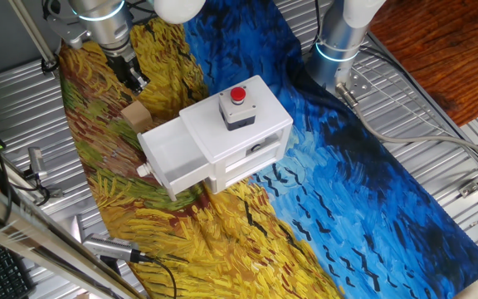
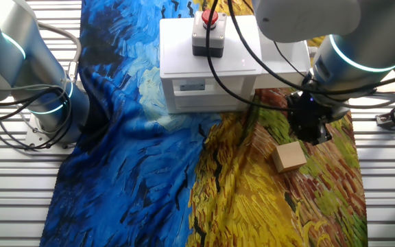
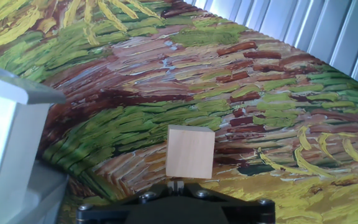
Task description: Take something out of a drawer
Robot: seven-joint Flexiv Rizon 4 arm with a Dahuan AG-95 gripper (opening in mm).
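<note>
The small tan wooden block [image 1: 135, 114] lies on the painted cloth beside the white box [image 1: 247, 137], outside the drawer. It also shows in the other fixed view [image 2: 290, 156] and in the hand view [image 3: 190, 152]. The upper white drawer [image 1: 177, 154] is pulled out, with its round knob [image 1: 142, 169] at the front, and its inside looks empty. My gripper [image 1: 134, 79] hangs well above the block, apart from it. In the hand view the fingertips [image 3: 178, 185] are pressed together with nothing between them.
A grey switch box with a red button [image 1: 237, 106] sits on top of the white box. The side of the box with a dark slot [image 1: 260, 149] is an open frame. A second arm's base [image 1: 338, 41] stands at the cloth's far edge. Tools [image 1: 110, 247] lie off the cloth.
</note>
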